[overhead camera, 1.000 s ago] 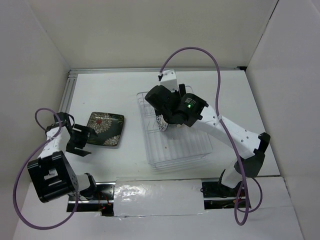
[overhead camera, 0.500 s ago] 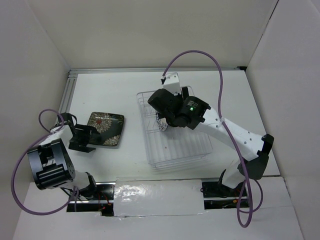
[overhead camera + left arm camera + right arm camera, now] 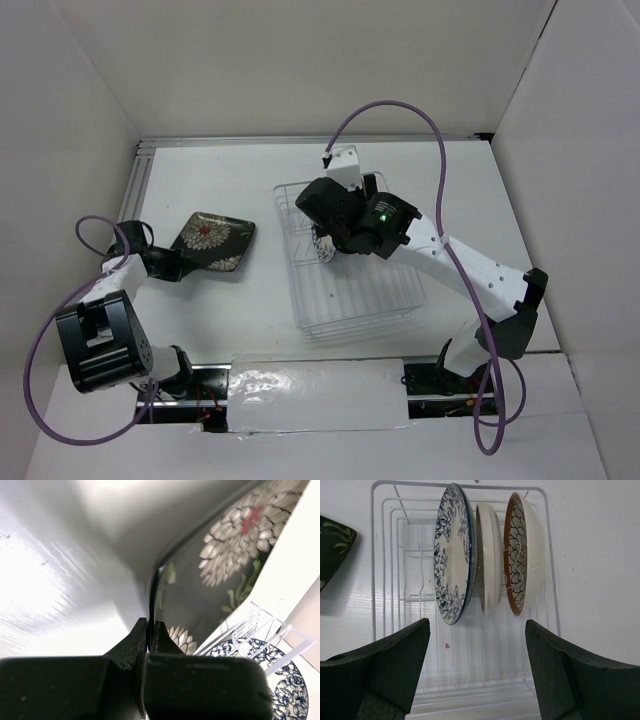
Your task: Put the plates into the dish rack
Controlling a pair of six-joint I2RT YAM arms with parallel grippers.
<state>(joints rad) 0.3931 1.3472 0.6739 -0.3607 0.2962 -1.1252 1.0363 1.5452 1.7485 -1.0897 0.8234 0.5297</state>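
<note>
The dark square floral plate (image 3: 218,241) lies left of the dish rack (image 3: 385,300), tilted up at its left side. My left gripper (image 3: 178,263) is shut on its left rim; in the left wrist view the thin dark rim (image 3: 150,600) runs between the closed jaws of the gripper (image 3: 149,627). Three plates stand upright in the rack (image 3: 385,580): blue-white floral (image 3: 452,555), cream (image 3: 489,555) and brown-rimmed (image 3: 521,555). My right gripper (image 3: 476,630) hangs open above the rack's near half with nothing between its fingers.
An aluminium rail (image 3: 135,185) borders the table's left and far sides. White walls close in on three sides. Purple cables (image 3: 400,105) loop over both arms. A taped strip (image 3: 320,395) covers the near edge between the bases.
My left gripper went from open beside the dark plate to shut on its rim, and the plate has tipped up and shifted slightly toward the rack. The right arm has hardly moved.
</note>
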